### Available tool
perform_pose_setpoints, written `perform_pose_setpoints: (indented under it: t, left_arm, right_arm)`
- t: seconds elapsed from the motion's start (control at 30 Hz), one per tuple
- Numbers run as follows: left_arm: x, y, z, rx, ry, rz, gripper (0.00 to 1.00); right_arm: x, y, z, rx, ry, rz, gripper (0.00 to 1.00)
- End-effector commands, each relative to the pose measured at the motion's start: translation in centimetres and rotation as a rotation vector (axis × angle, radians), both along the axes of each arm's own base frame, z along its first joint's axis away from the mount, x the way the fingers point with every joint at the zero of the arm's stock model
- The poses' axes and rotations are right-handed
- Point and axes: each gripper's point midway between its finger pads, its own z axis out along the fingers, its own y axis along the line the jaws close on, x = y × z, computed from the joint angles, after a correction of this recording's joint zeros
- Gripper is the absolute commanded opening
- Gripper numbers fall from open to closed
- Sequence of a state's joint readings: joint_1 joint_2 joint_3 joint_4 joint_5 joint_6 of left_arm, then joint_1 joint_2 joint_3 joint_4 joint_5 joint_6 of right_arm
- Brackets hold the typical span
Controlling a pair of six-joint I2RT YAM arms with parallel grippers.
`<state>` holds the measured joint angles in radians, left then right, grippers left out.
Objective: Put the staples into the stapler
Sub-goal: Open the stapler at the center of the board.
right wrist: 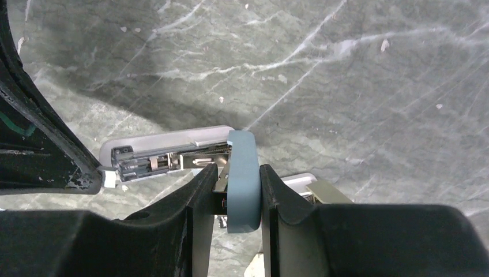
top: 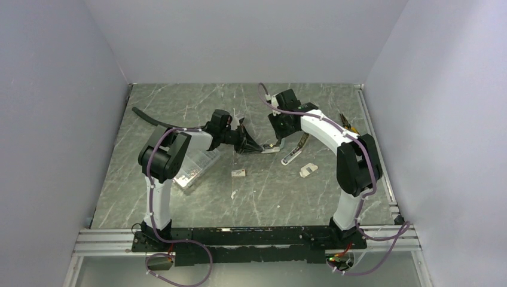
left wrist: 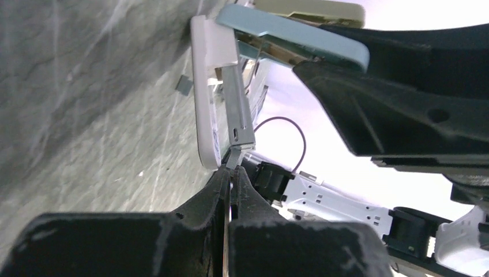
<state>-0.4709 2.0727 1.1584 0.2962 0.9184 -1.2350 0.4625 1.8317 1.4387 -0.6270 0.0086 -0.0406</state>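
The stapler is held up open between both arms at mid-table. Its blue top sits clamped in my right gripper, which is shut on it. Its white base and metal magazine hang apart from the top. My left gripper is shut on a thin grey metal piece at the magazine's front end; I cannot tell whether it is a staple strip or part of the stapler. The staples, a tiny white box, lie on the table in front of both grippers, untouched.
A second, olive-topped stapler lies just right of the held one. A clear plastic compartment case sits by the left arm. A small white piece lies right of the box. Pliers rest at the back right.
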Motion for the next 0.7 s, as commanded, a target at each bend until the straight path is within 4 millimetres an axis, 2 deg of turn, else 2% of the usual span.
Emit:
perform_pose_setpoints:
  t: [0.0, 0.23, 0.47, 0.67]
  left_arm:
    - [-1.3, 0.5, -0.3, 0.016, -0.062, -0.059, 0.03]
    - [-2.1, 1.2, -2.0, 0.051, -0.085, -0.087, 0.03]
    - [-1.6, 1.0, -3.2, 0.059, -0.083, -0.107, 0.03]
    - [-1.5, 1.6, -4.8, 0.08, -0.063, -0.109, 0.03]
  right_arm:
    - [0.7, 0.5, 3.1, 0.15, -0.072, -0.015, 0.09]
    - [0.3, -0.1, 3.3, 0.273, -0.052, -0.037, 0.08]
    - [-0.8, 0.9, 3.3, 0.356, -0.024, 0.018, 0.08]
    - [-1.1, 0.9, 4.0, 0.451, -0.011, 0.055, 0.08]
